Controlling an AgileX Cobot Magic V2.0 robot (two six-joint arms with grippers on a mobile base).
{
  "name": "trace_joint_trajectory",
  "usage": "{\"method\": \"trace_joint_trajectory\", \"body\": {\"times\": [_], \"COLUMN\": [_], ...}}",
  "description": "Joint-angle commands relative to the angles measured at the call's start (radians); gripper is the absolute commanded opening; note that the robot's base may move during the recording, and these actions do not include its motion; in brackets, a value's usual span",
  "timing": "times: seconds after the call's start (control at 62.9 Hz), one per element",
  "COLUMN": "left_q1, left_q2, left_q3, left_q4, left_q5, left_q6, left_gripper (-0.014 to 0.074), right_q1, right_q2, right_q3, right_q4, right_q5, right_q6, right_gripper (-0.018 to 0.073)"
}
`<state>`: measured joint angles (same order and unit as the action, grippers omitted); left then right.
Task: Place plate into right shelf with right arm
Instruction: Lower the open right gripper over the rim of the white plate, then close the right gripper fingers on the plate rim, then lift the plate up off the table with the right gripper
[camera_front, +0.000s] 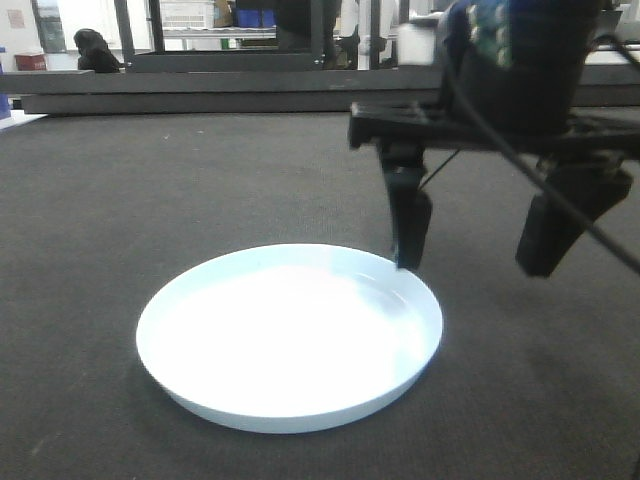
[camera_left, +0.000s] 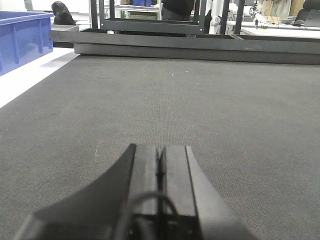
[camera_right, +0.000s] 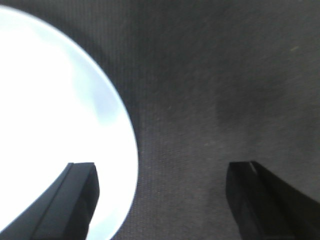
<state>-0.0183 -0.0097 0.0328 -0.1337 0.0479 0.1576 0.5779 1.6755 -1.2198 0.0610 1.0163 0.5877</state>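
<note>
The white plate (camera_front: 290, 340) lies flat on the dark mat (camera_front: 180, 190). My right gripper (camera_front: 474, 266) hangs open over the plate's right rim. One finger (camera_front: 408, 225) reaches down just inside the rim, and I cannot tell whether it touches. The other finger (camera_front: 560, 225) hangs outside the plate, above the mat. In the right wrist view the plate (camera_right: 55, 115) fills the left side, and the right gripper (camera_right: 162, 167) straddles its edge with nothing held. My left gripper (camera_left: 161, 150) is shut and empty, low over the mat. The right shelf is out of view.
A low dark rail (camera_front: 200, 100) runs along the mat's far edge, with dark frame uprights (camera_front: 125, 35) behind it. In the left wrist view a blue bin (camera_left: 20, 40) stands on a white surface at the far left.
</note>
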Motion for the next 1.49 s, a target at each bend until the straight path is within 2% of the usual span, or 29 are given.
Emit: {"method": "trace_joint_trajectory", "body": {"times": [0.0, 0.429, 0.509, 0.652, 0.763, 1.065, 1.304, 1.399, 1.478], "left_q1": [-0.002, -0.002, -0.002, -0.002, -0.002, -0.002, -0.002, -0.002, -0.002], "left_q2": [-0.010, -0.010, -0.010, -0.010, -0.010, -0.010, -0.010, -0.010, -0.010], "left_q3": [0.010, 0.010, 0.010, 0.010, 0.010, 0.010, 0.010, 0.010, 0.010], "left_q4": [-0.008, -0.008, -0.008, -0.008, -0.008, -0.008, -0.008, -0.008, -0.008], "left_q5": [-0.090, -0.090, -0.090, -0.090, -0.090, -0.090, -0.090, -0.090, -0.090], "left_q6": [-0.007, -0.007, -0.007, -0.007, -0.007, -0.007, -0.007, -0.007, -0.007], "left_gripper": [-0.0128, -0.0128, -0.0128, -0.0128, -0.0128, -0.0128, -0.0128, -0.0128, -0.0128], "right_q1": [0.016, 0.040, 0.040, 0.040, 0.040, 0.040, 0.034, 0.019, -0.004], "right_q2": [-0.008, 0.068, 0.068, 0.068, 0.068, 0.054, -0.043, -0.101, -0.156], "right_q3": [-0.035, -0.034, -0.034, -0.034, -0.034, -0.034, -0.034, -0.026, 0.017], "right_q4": [0.013, 0.028, 0.028, 0.028, 0.028, 0.028, 0.027, 0.028, 0.030], "right_q5": [-0.016, -0.071, -0.066, -0.066, -0.066, -0.056, -0.081, -0.147, -0.257], "right_q6": [0.001, 0.017, 0.017, 0.017, 0.017, 0.017, -0.004, -0.058, -0.113], "right_gripper": [0.0622, 0.0614, 0.0543, 0.0327, 0.0217, 0.0069, 0.0069, 0.0069, 0.0069]}}
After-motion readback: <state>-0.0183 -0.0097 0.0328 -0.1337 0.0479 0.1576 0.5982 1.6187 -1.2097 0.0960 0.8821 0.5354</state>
